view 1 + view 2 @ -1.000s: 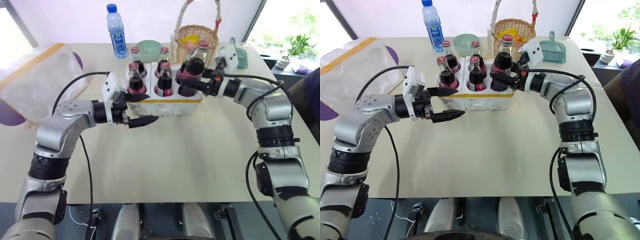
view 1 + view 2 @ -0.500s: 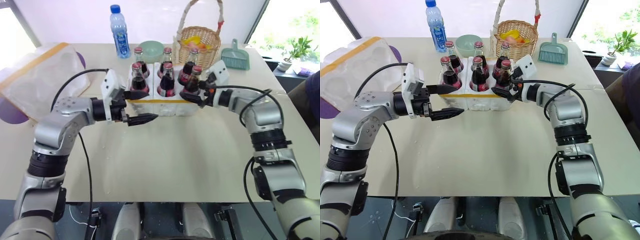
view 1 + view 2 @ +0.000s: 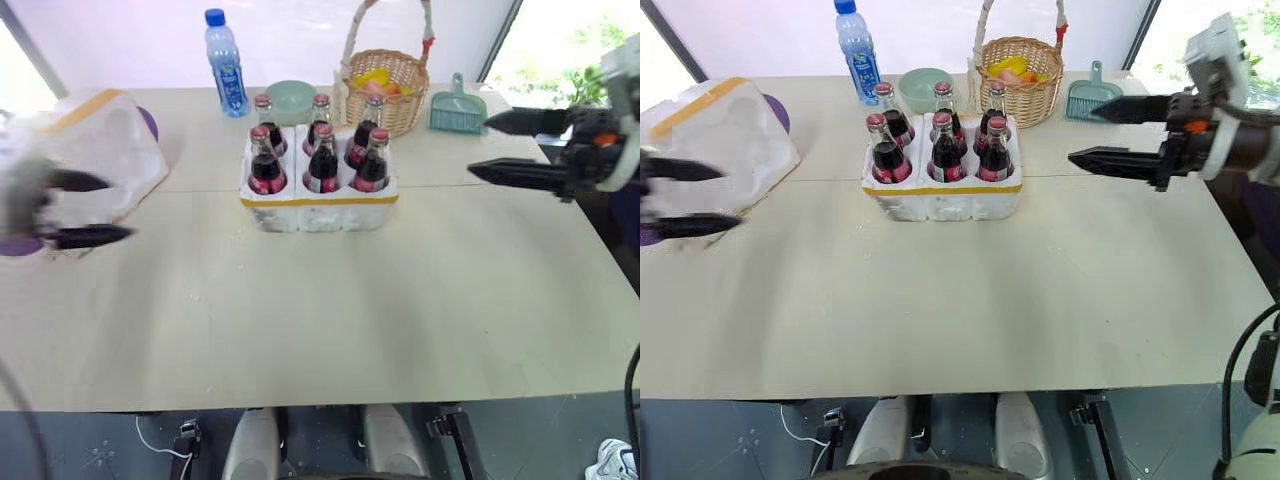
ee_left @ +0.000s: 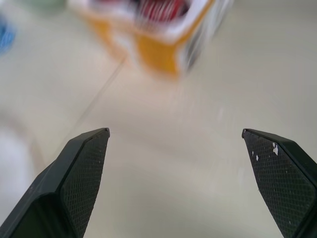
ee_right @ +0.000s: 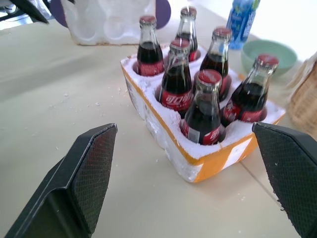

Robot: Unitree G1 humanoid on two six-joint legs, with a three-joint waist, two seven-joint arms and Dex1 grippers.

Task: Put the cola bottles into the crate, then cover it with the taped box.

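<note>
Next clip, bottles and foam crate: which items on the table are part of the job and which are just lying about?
Job items:
cola bottles, all six standing in the wells
crate
taped box, off at the table's left side

Lying about:
water bottle
green bowl
wicker basket
green dustpan
purple mat under the taped box

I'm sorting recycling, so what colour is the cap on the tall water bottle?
Blue. The water bottle shows best in the left eye view.

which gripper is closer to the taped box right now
Left. The left gripper hangs open right in front of the taped box, at the table's left side. The right gripper is open far across, past the crate.
</note>
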